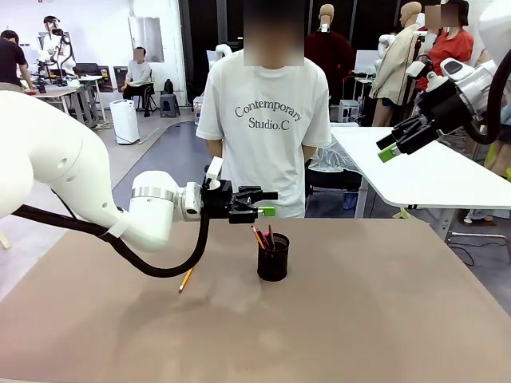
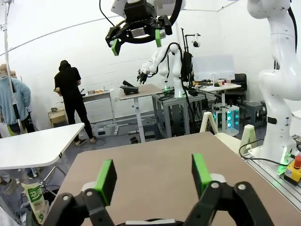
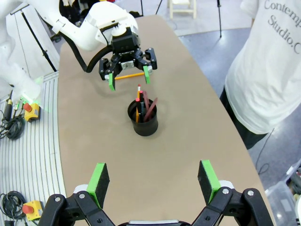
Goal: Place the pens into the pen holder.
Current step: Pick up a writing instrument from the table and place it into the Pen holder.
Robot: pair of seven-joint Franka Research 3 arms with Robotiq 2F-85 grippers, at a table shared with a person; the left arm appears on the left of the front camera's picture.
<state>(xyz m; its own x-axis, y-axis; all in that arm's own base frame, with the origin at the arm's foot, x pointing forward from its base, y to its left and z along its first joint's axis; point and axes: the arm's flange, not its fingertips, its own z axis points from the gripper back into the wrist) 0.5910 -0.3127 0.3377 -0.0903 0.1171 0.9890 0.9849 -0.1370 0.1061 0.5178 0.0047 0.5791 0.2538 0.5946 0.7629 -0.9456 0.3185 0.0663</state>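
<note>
The black mesh pen holder (image 1: 273,258) (image 3: 146,121) stands near the middle of the brown table. Several pens (image 1: 262,237) (image 3: 144,102) lean inside it, among them a dark red one and a black one with a red tip. A yellow-orange pencil (image 1: 185,280) (image 3: 130,75) lies flat on the table to the holder's left. My left gripper (image 1: 257,203) (image 2: 154,175) (image 3: 128,69) hovers just above and left of the holder, open, nothing between its green pads. My right gripper (image 1: 397,144) (image 3: 154,181) (image 2: 136,36) hangs open high over the table's right side, looking down on the holder.
A person in a white T-shirt (image 1: 263,120) stands at the far edge behind the holder, hands out of sight. The brown table (image 1: 359,319) is bare around the holder except for the pencil. A white table (image 1: 431,171) stands behind on the right.
</note>
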